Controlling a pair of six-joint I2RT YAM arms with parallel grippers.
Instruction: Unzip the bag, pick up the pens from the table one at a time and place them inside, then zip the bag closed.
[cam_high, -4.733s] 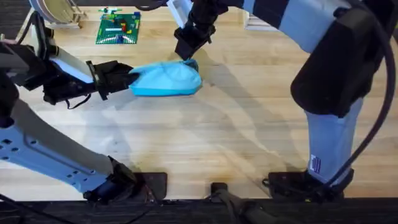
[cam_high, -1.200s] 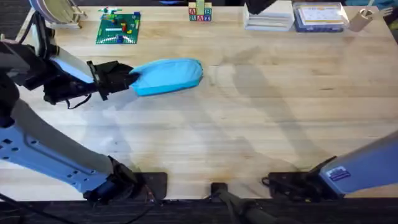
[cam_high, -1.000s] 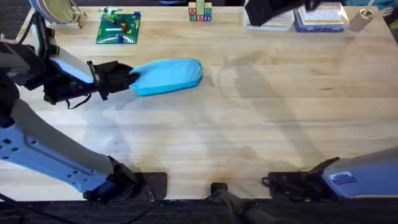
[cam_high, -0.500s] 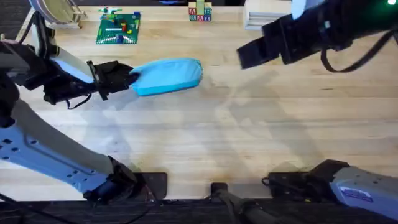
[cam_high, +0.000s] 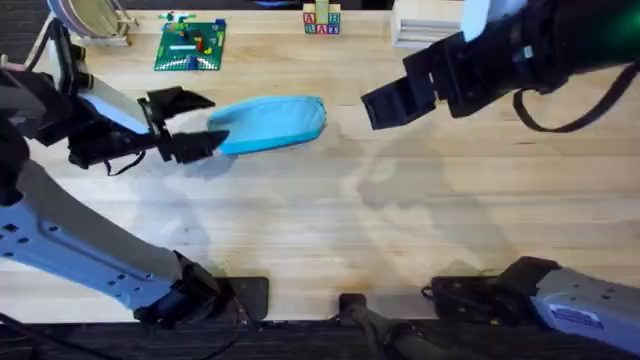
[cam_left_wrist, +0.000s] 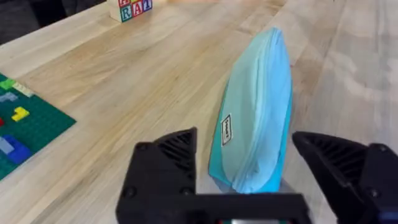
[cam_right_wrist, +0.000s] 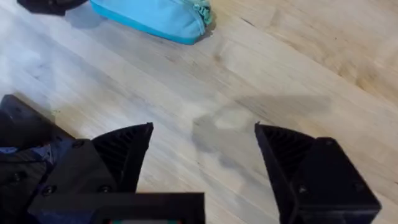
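Note:
The light-blue bag lies on the table at the back left, and its zipper looks closed along the top. My left gripper is open, one finger on each side of the bag's left end. The left wrist view shows the bag between those spread fingers, with space on both sides. My right gripper hovers open above the table to the right of the bag, holding nothing. In the right wrist view the bag lies well beyond the gripper. The pens are out of view.
A green brick baseplate lies behind the bag. Letter blocks and stacked white boxes sit along the far edge. Bare wood stretches across the middle and front of the table.
My left gripper has let go of the bag's left end and spread its fingers. My right arm has risen and moved right, away from the bag.

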